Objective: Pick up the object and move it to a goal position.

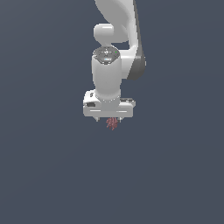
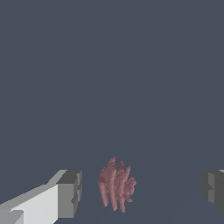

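The object [image 1: 112, 124] is a small dull dark-red knobbly cluster on the flat grey ground, partly hidden under the white hand in the exterior view. In the wrist view the object [image 2: 116, 184] shows its ridged bumps between the two grey fingertips [image 2: 70, 194], nearer that one than the other. My gripper [image 1: 108, 118] hangs straight over it, pointing down, and is open, with wide gaps to either side of the object [image 2: 140, 192]. Neither pad touches the cluster.
Plain dark grey-blue ground [image 1: 52, 175] stretches around in every direction. The white arm [image 1: 118, 39] rises behind the hand toward the top of the exterior view. No goal marker shows.
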Controlling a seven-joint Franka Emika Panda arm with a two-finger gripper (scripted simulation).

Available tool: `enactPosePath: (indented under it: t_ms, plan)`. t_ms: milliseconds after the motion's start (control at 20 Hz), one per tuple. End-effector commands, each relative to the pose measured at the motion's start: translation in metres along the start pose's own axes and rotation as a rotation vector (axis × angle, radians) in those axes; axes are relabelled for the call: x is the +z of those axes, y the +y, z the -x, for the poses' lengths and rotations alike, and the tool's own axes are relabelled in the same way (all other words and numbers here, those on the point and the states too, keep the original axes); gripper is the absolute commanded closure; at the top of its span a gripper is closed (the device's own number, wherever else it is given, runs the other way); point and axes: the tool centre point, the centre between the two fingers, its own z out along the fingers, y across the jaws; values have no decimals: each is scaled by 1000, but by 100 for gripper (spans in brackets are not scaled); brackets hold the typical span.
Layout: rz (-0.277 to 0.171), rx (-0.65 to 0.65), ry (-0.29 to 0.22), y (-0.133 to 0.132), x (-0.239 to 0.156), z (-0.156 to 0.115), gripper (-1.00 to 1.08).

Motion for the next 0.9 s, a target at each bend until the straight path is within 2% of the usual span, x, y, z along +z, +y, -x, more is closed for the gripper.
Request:
enactPosePath:
  t_ms: [0, 850]
  plan:
    - [0, 0, 0, 0, 0, 0, -92]
    - [-2, 24, -15, -4, 8, 8, -92]
